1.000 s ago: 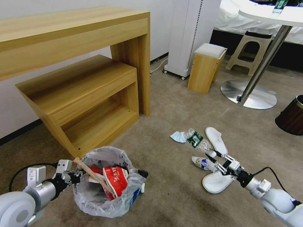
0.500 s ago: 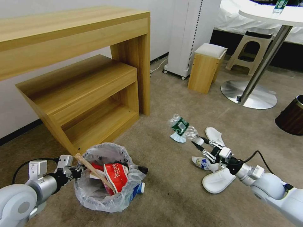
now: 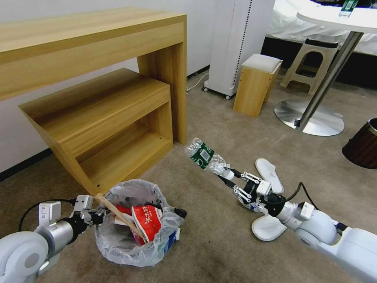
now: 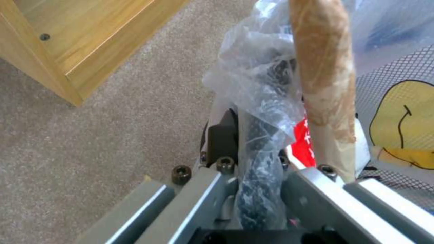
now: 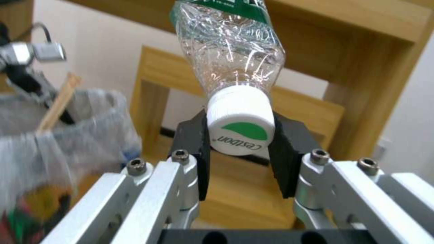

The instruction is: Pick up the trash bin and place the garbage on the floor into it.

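Note:
The trash bin [image 3: 135, 245], light mesh with a crinkly clear liner, sits on the beige floor [image 3: 212, 243] at the lower left. Inside it are a wooden stick [image 3: 114, 211] and a red wrapper [image 3: 147, 222]. My left gripper [image 3: 93, 216] is shut on the bin's rim [image 4: 260, 132], beside the stick [image 4: 323, 67]. My right gripper [image 3: 229, 176] is shut on the white cap of a crushed clear bottle [image 3: 204, 155], held in the air to the right of the bin. The cap [image 5: 240, 130] sits between the black pads. Two white slippers [image 3: 269, 173] [image 3: 267, 230] lie on the floor under the right arm.
A wooden desk with a low shelf unit [image 3: 98, 114] stands just behind the bin. Farther back are a white appliance [image 3: 235, 43], a small wooden stool [image 3: 257, 82] and a round table's metal base [image 3: 310, 118]. A brown bin [image 3: 363, 145] sits at the right edge.
My right gripper has lifted the bottle off the floor and carried it up and left, towards the bin. The left gripper and the bin have shifted slightly right.

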You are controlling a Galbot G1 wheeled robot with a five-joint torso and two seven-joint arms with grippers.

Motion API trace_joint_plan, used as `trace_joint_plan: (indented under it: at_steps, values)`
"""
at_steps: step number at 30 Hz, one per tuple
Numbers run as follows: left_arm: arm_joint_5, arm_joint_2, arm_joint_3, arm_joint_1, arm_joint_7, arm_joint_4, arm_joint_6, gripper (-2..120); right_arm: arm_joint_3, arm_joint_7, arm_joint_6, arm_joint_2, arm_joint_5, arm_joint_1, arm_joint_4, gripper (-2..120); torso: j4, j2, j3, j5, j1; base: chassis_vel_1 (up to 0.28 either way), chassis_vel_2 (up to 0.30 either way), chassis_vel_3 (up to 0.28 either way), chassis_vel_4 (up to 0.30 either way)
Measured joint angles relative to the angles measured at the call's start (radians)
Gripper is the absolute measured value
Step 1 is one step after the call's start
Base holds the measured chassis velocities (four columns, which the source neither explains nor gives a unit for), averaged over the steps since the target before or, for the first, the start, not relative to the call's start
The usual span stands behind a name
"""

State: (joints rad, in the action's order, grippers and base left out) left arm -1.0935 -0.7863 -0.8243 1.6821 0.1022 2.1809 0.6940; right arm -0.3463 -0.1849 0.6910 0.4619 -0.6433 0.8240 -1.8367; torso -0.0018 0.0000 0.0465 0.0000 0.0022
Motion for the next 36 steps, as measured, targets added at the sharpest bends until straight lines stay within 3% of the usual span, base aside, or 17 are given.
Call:
trace_joint_plan:
  at_steps: [15,24,27,36]
  values:
    - [0.013,-0.016,0.000,-0.001,-0.007,-0.005,0.001,0,-0.328,0.030,-0.013,0.104,-0.061,-0.319,-0.025,26,0.0001,0.000,0.000,0.0002,0.000,0.000,0.000,0.000,0.000]
    - [0.010,-0.013,0.004,-0.014,-0.007,-0.016,0.000,0,-0.426,0.054,-0.022,0.170,-0.073,-0.399,-0.020,26,0.0001,0.000,0.000,-0.0002,0.000,0.000,0.000,0.000,0.000]
    - [0.009,-0.014,0.015,-0.030,-0.007,-0.027,0.000,0,-0.519,0.081,-0.028,0.242,-0.078,-0.473,-0.009,26,0.0001,0.000,0.000,-0.0001,0.000,0.000,0.000,0.000,0.000]
    - [0.007,-0.013,0.028,-0.049,-0.009,-0.041,-0.001,0,-0.614,0.085,-0.026,0.304,-0.082,-0.551,0.020,26,0.0001,0.000,0.000,-0.0002,0.000,0.000,0.000,0.000,0.000]
